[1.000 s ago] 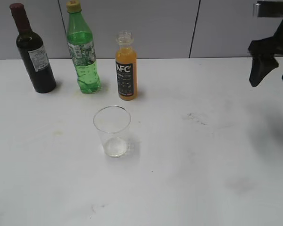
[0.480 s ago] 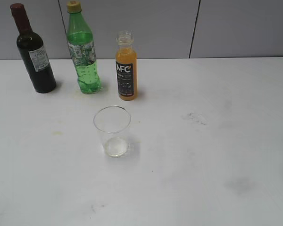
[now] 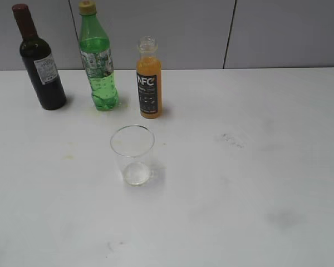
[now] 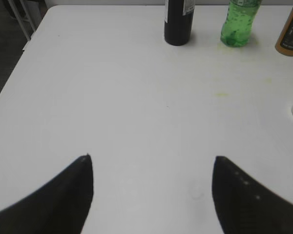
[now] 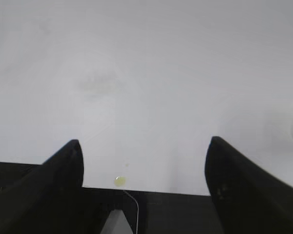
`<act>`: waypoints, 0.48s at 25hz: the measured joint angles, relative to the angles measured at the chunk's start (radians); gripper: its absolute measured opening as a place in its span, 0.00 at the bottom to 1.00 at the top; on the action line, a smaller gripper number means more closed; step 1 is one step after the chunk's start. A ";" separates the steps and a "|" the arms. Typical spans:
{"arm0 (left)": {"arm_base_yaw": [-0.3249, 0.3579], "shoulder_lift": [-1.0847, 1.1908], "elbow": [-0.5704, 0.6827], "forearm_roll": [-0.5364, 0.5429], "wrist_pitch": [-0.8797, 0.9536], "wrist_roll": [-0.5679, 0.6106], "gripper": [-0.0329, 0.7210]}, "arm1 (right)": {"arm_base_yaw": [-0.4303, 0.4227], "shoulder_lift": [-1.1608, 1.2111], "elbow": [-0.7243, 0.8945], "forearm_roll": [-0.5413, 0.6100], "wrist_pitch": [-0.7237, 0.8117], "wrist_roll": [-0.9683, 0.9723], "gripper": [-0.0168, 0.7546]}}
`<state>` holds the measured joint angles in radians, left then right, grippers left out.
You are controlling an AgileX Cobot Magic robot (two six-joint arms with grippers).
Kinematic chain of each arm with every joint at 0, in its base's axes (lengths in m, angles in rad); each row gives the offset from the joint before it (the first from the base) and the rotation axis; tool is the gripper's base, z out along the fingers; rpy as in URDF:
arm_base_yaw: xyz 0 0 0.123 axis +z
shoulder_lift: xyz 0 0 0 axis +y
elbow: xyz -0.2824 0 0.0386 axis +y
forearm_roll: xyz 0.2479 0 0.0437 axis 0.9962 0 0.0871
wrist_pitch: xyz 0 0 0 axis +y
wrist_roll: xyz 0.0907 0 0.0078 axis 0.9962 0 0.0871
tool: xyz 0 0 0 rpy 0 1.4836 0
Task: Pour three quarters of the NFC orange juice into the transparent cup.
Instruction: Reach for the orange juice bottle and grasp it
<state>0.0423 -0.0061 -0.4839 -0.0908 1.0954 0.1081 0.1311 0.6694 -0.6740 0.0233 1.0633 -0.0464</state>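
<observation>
The juice bottle (image 3: 148,78) stands upright in the upper middle-left of the exterior view, uncapped, filled with orange liquid nearly to the shoulder, its black label facing the camera. Below it in that frame, well apart, the clear cup (image 3: 132,154) stands upright and looks empty. Left of the juice bottle stands a green bottle (image 3: 97,58) with a yellow cap, and further left a dark wine bottle (image 3: 38,58); all three line up along the back of the white table (image 3: 250,183), before a grey wall (image 3: 267,30). No arm appears in the exterior view. The left wrist view shows what that view lacks: the left gripper (image 4: 151,195) with its two dark fingers spread wide and empty at the bottom of the frame, the bottles' bases along the top edge, the juice bottle cut off at the upper right corner. The right wrist view shows the right gripper (image 5: 144,187), likewise wide apart and holding nothing, over bare table near its edge, where a small yellowish spot (image 5: 119,181) lies.
</observation>
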 joint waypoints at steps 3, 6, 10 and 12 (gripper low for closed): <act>0.000 0.000 0.000 0.000 0.000 0.000 0.82 | 0.000 -0.167 0.087 0.000 -0.018 0.000 0.79; 0.000 0.000 0.000 0.000 0.000 0.000 0.82 | 0.000 -0.314 0.151 0.000 -0.030 0.001 0.79; 0.000 0.000 0.000 0.000 0.000 0.000 0.82 | 0.000 -0.468 0.170 -0.004 -0.028 0.001 0.79; 0.000 0.000 0.000 0.000 0.000 0.000 0.82 | 0.000 -0.526 0.170 -0.004 -0.028 0.001 0.79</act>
<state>0.0423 -0.0061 -0.4839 -0.0908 1.0954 0.1081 0.1311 0.1433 -0.5041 0.0189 1.0351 -0.0451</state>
